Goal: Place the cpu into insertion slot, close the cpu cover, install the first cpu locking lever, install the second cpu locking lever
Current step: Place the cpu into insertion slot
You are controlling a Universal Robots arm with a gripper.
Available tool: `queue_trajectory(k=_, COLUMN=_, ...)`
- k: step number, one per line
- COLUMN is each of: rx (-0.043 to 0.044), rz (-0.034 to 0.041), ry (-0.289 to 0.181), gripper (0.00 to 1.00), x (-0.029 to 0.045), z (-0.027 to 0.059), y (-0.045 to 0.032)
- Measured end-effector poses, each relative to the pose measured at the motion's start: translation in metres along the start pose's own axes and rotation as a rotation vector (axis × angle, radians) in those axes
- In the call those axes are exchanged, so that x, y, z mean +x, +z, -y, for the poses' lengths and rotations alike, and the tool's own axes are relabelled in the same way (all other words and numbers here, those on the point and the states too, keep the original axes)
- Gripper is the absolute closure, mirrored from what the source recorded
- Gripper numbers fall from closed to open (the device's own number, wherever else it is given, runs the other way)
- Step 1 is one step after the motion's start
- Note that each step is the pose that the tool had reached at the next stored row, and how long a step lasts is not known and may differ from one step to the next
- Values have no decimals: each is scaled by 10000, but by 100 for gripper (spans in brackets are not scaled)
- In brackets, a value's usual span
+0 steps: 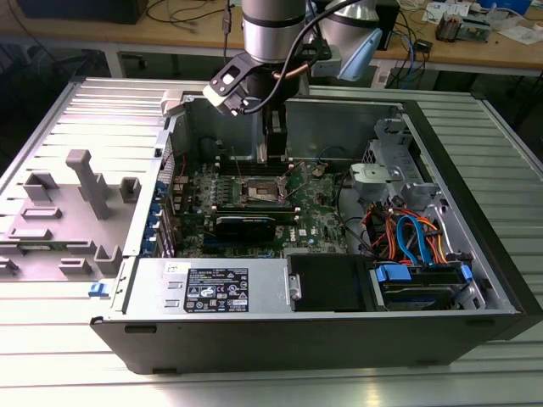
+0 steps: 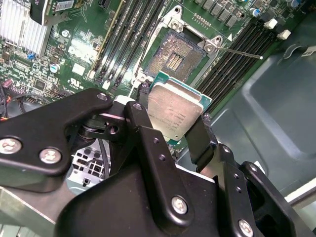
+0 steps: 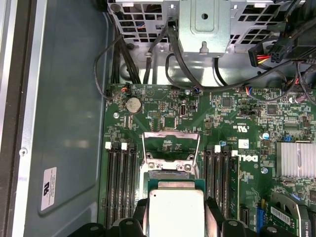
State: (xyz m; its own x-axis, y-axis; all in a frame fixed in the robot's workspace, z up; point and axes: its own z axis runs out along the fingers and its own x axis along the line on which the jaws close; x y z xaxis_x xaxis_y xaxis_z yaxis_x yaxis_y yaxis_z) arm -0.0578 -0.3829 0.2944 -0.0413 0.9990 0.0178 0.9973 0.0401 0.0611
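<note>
Black two-finger tool (image 2: 173,104) is clamped on opposite edges of the small square silvery-topped cpu (image 2: 175,112), keeping it level close over the bare insertion slot (image 2: 178,58), likely for alignment. The thin silvery cpu cover (image 3: 171,133) frame stands tipped up, leaving the slot open.

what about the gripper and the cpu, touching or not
Touching. In the second wrist view the gripper clamps the cpu between its fingers, with no gap at either edge.
</note>
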Motion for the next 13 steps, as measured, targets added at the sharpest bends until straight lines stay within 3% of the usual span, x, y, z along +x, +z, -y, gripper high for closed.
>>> queue_trajectory(k=5, rx=-1, rz=2, ry=32, gripper=45, x=2, z=13, y=34)
queue_trajectory(k=10, rx=-1, rz=2, ry=31, gripper=45, x=0, z=53, y=175)
queue_trajectory(k=13, rx=-1, rz=2, ry=28, gripper=45, x=0, z=58, y=216)
